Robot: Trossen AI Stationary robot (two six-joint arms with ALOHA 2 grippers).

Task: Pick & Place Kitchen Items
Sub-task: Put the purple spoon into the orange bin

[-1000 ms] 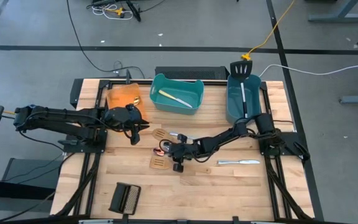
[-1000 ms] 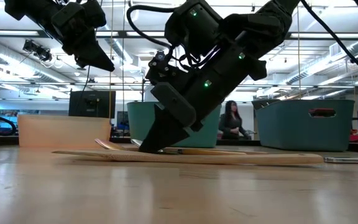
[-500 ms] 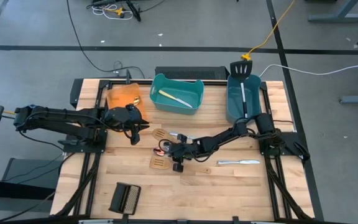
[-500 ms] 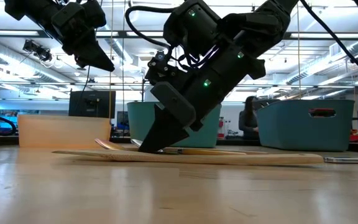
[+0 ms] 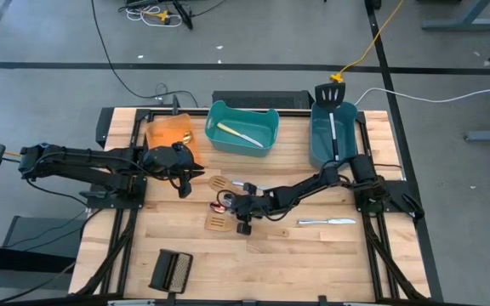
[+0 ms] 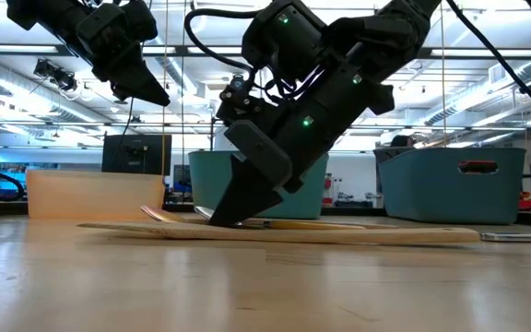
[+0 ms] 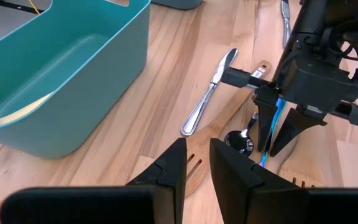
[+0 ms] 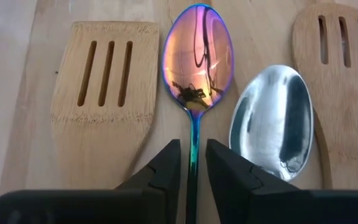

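Observation:
An iridescent pink spoon (image 8: 197, 59) lies on the table between two wooden slotted spatulas (image 8: 104, 99) (image 8: 344, 81), with a silver spoon (image 8: 275, 121) beside it. My right gripper (image 8: 193, 146) is down at the table's middle (image 5: 226, 204), slanting down. Its fingers are narrowly open on either side of the pink spoon's handle. My left gripper (image 5: 192, 174) hangs above the table, left of the utensils, narrowly open with nothing in it (image 7: 197, 152). One silver knife (image 7: 209, 93) lies by the spatulas. Another knife (image 5: 326, 222) lies to the right. My right gripper straddles the pink spoon's handle (image 8: 194, 140) just behind the bowl, coming slanting down from the table's right, fingers along the handle. Thin gaps show on both sides, and I cannot tell whether a finger touches it. The spoon lies flat on the table.
At the far edge stand an orange bin (image 5: 168, 132), a teal bin (image 5: 266, 136) holding a pale utensil, and a second teal bin (image 5: 317, 140) with a black slotted spatula (image 5: 330, 93) leaning in it. A black ribbed block (image 5: 171, 270) lies near the front left.
Neither arm has visibly moved. A person in the room behind the table has walked rightward and gone out of sight behind the teal bin.

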